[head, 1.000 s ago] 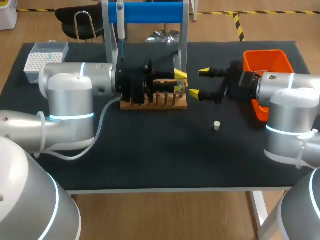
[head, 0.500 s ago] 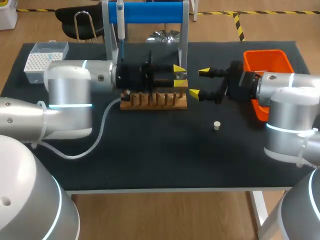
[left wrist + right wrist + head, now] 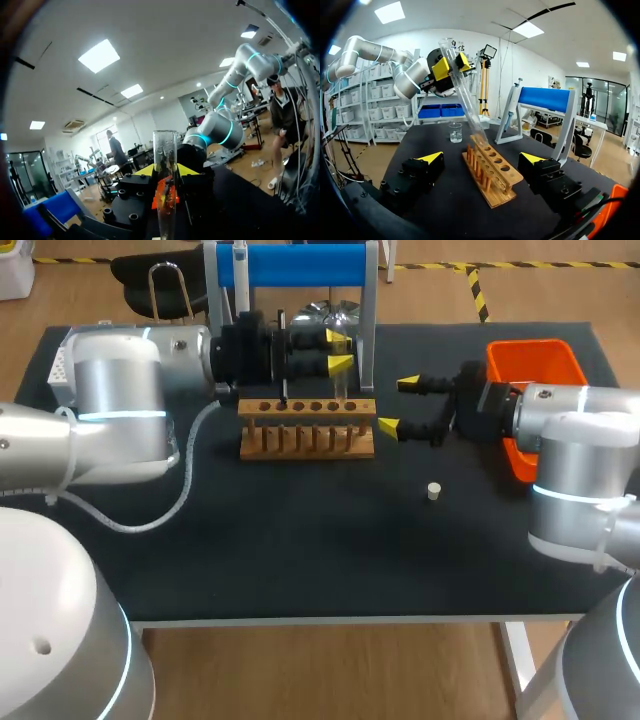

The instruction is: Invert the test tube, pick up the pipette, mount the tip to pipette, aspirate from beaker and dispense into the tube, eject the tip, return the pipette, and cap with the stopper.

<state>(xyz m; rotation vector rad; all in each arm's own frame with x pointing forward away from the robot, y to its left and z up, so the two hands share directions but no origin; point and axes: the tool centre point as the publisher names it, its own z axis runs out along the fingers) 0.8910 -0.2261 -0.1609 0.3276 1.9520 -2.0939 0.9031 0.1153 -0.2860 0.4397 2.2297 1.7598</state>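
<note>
From above, the clear test tube [image 3: 465, 102] is hard to make out. The left arm covers most of the tip box [image 3: 57, 365] and the lower part of the pipette [image 3: 240, 265]. The right wrist view shows the tube plainly. It is tilted between the fingers of the left gripper [image 3: 451, 64], which press it from two sides near its upper end. Its lower end is at a hole near the right end of the wooden rack [image 3: 305, 435]; inside or just above, I cannot tell. The right gripper [image 3: 398, 405] is just beside the rack, jaws wide apart and empty. The stopper [image 3: 434, 491] lies on the table [image 3: 300, 560] near it.
</note>
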